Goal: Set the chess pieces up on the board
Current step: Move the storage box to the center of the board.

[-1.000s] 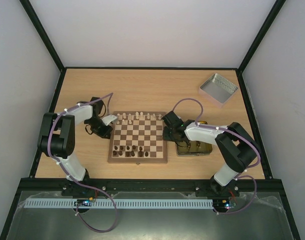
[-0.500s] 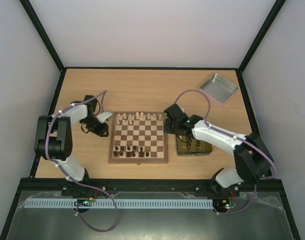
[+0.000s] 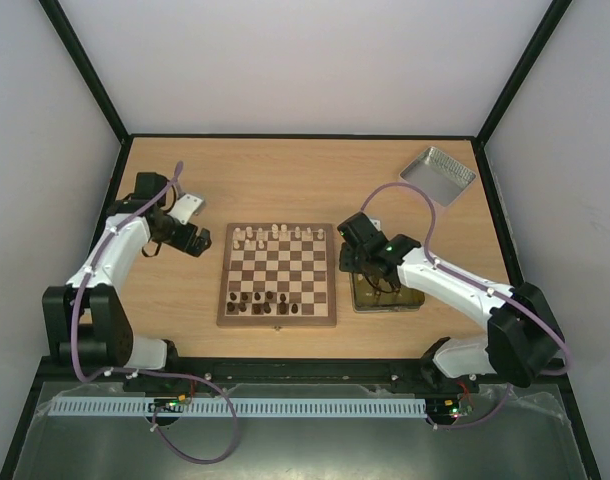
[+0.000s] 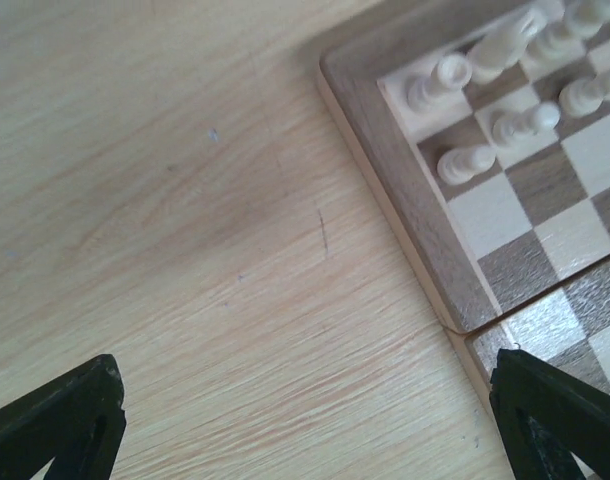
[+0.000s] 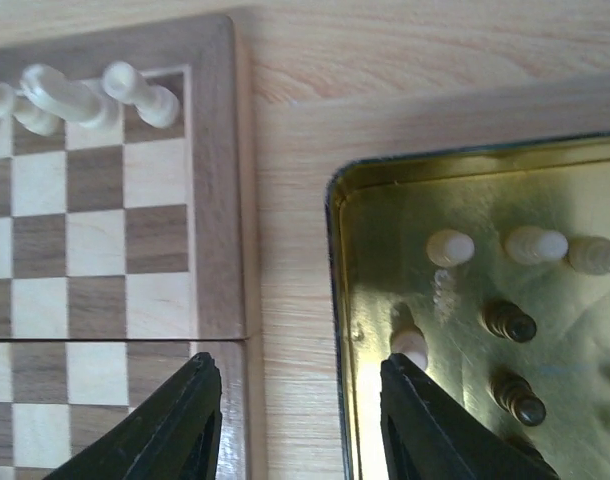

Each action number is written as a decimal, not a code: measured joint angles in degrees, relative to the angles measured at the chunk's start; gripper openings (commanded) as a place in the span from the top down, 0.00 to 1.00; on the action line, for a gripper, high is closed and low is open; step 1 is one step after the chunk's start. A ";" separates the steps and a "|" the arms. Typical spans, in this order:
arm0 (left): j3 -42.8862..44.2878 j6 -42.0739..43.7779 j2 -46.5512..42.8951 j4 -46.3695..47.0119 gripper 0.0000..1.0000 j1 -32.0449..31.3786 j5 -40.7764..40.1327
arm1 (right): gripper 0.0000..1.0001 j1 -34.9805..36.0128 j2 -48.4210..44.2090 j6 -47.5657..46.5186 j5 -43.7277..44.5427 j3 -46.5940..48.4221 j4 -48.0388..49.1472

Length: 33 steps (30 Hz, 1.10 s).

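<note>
The board point(image 3: 280, 268) lies mid-table, with cream chess pieces point(image 3: 275, 234) along its far rows and dark ones point(image 3: 260, 300) along its near edge. My left gripper point(image 3: 190, 232) hangs over bare table left of the board's far-left corner. In the left wrist view the left gripper point(image 4: 305, 440) is wide open and empty, with cream pieces point(image 4: 465, 160) at the upper right. My right gripper point(image 3: 361, 255) is between the board and the yellow tin point(image 3: 385, 298). In the right wrist view the right gripper point(image 5: 297, 400) is open and straddles the tin's rim point(image 5: 335, 200). One cream piece point(image 5: 409, 343) stands right by its right finger.
The tin holds more cream pieces point(image 5: 450, 247) and dark pieces point(image 5: 508, 320). A silver lid point(image 3: 437, 175) rests at the back right. Black frame rails edge the table on all sides.
Both grippers went from shut to open. The left arm drew back leftward from the board's far-left corner. The right gripper shifted from the board's right edge toward the tin.
</note>
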 measured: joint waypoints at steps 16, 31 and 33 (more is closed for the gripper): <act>-3.06 -5.44 -4.66 3.43 0.01 0.66 2.49 | 0.81 -3.48 5.40 -1.81 -3.02 -3.21 4.15; -3.06 -5.79 -4.68 3.37 0.01 1.66 4.02 | 0.87 -3.52 9.20 -2.47 -6.19 -3.48 7.13; -3.06 -5.79 -4.68 3.37 0.01 1.66 4.09 | 0.88 -3.52 9.31 -2.34 -6.73 -3.48 7.30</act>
